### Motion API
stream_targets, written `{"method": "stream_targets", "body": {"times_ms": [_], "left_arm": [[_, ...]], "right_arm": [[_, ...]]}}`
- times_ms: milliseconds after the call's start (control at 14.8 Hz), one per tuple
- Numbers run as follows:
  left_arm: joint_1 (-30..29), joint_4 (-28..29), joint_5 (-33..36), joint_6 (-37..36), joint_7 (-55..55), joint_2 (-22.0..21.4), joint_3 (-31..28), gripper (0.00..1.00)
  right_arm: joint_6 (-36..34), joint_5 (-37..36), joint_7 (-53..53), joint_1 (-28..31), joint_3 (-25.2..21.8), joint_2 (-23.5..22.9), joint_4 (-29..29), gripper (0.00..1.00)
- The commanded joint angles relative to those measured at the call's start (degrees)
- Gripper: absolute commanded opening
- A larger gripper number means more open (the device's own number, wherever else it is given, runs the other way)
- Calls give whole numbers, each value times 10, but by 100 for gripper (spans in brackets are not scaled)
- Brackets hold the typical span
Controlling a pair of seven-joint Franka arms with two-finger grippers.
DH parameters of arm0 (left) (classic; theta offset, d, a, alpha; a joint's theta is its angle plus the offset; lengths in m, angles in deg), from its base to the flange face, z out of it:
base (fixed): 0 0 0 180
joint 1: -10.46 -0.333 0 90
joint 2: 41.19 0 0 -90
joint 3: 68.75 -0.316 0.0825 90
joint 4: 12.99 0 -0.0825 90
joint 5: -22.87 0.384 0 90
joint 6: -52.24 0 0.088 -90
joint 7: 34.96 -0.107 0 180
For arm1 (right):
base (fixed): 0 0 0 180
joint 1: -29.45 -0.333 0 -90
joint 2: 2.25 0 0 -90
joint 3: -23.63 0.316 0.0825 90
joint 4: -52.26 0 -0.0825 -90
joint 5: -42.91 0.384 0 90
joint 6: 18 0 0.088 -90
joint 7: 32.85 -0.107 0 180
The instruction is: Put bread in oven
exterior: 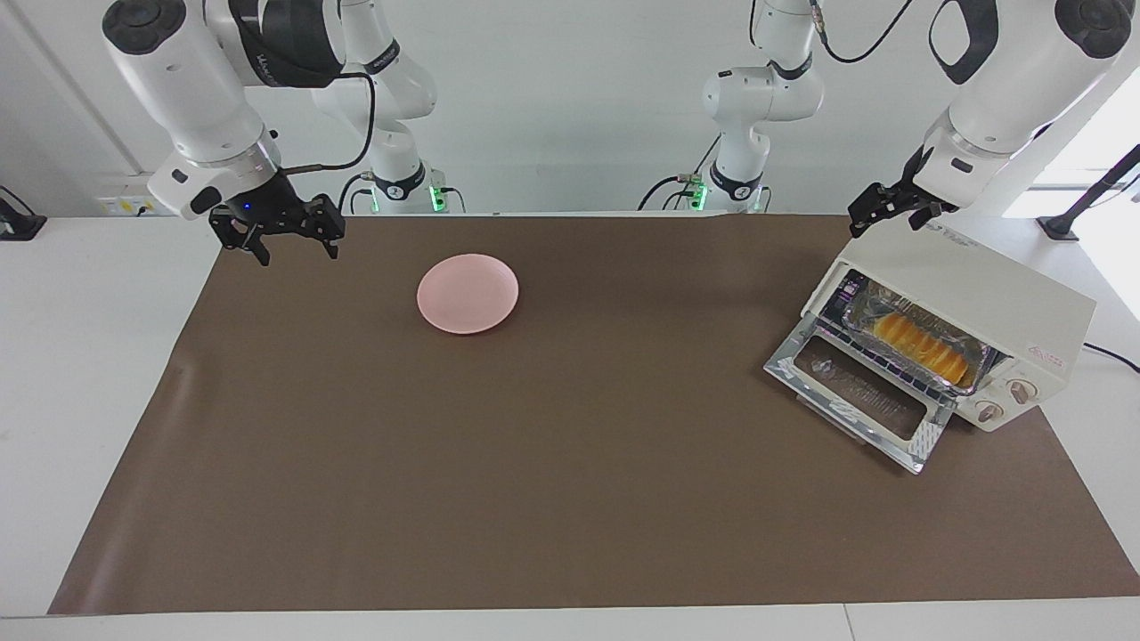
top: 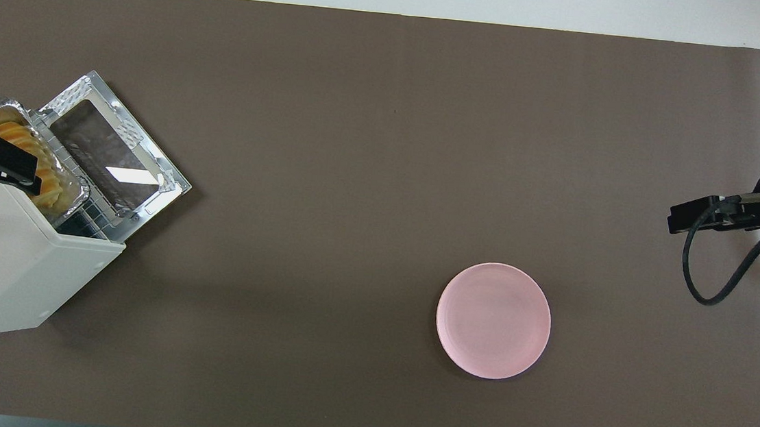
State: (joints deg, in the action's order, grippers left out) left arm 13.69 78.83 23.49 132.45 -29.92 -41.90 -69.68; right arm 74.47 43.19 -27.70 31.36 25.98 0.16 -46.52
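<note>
1. The bread (exterior: 922, 345) lies in a foil tray (exterior: 975, 374) on the rack inside the oven (exterior: 980, 285) — at three o'clock in the facing view, door (exterior: 855, 401) dropped open, probably awaiting closing.
2. The left gripper (exterior: 882, 212) hangs over the oven's top, open and empty.
3. The right gripper (exterior: 287, 233) waits near the plate (exterior: 468, 293) — open, holding nothing.
4. The oven's roof hides the tray's back.

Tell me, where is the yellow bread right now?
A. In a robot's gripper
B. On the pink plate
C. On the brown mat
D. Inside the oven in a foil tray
D: the bread sits in the foil tray on the rack inside the oven, whose door hangs open.
</note>
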Motion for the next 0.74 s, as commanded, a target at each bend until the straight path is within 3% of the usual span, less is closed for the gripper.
{"method": "stream_targets", "body": {"times_ms": [0,674], "left_arm": [[-3,0,-5,6,-6,-1,3,100],[-3,2,-5,35,-10,-1,5,100]], "right_arm": [[-4,-6,10,12,9,8,-4,100],[-4,-6,10,12,9,8,-4,100]]}}
